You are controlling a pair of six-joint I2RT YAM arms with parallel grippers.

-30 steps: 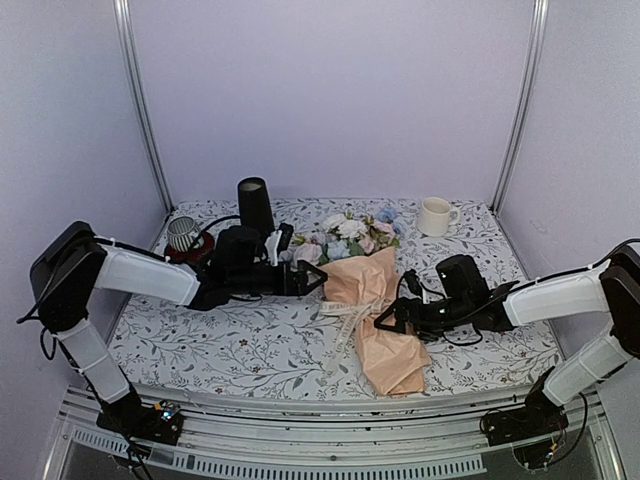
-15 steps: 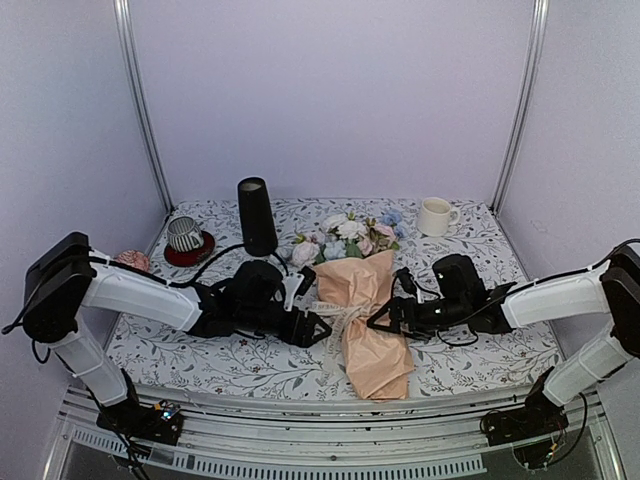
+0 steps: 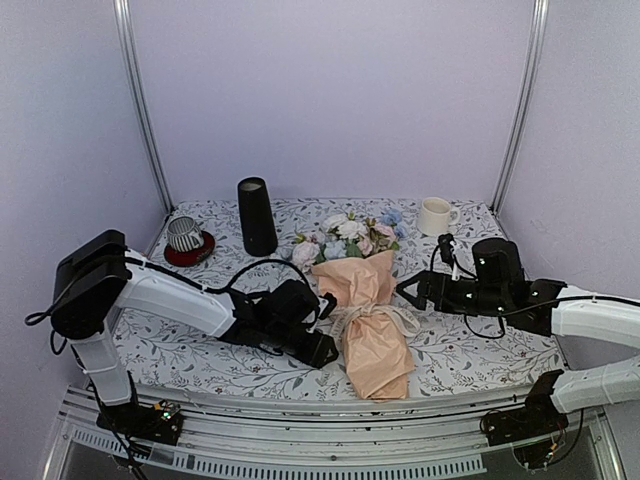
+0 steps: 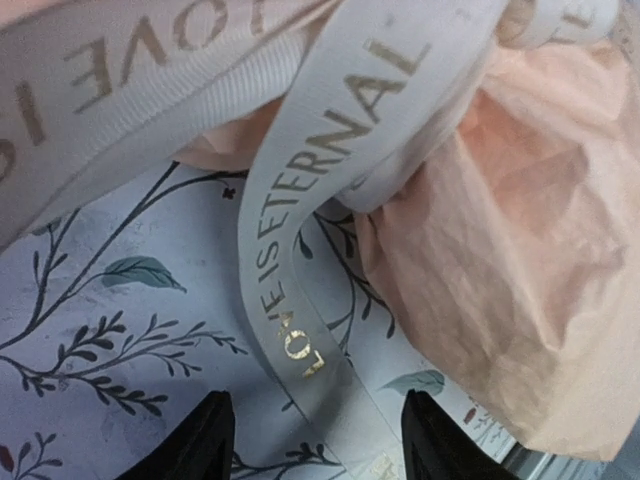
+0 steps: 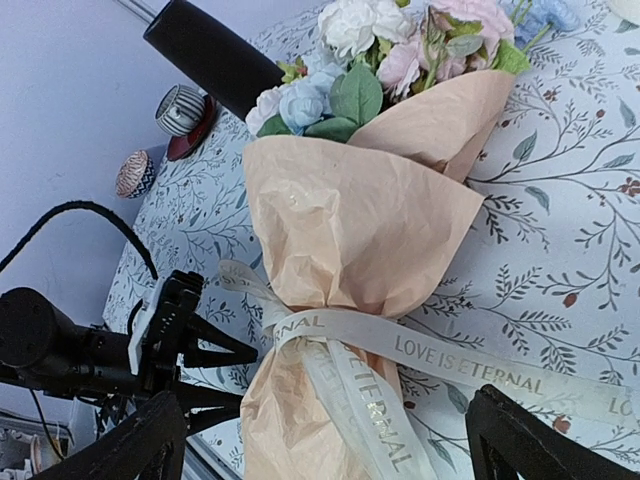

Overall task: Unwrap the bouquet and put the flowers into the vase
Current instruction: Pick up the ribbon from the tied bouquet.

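Top external view: bouquet (image 3: 368, 310) lies flat mid-table, blooms toward the back wall, wrap tail toward the near edge.
Step in hand: unwrapping, first stage, namely untying the ribbon (image 4: 300, 250). The wrap is not yet opened and no stem is in the vase (image 3: 256, 215).
Left gripper (image 4: 318, 420): jaws apart, low at the bouquet's left side. A loose ribbon tail runs between the fingers, not yet pinched.
Right gripper (image 5: 328, 400): spread wide, holding nothing, near the bouquet's right side well above knot height.
Next move (judgement): pinch the tail, then draw it away from the knot along the table (image 3: 180, 345). The other arm may need to steady the wrap so the bundle does not slide.
Bouquet appearance: crinkled peach paper, cinched at the waist. The cream ribbon is printed "LOVE IS ETERNAL" in gold.
Flowers (image 3: 345, 235): white, pink and pale blue heads with green leaves, bunched in the wrap's mouth.
Vase position: upright at the back left, close beside the bouquet's blooms.
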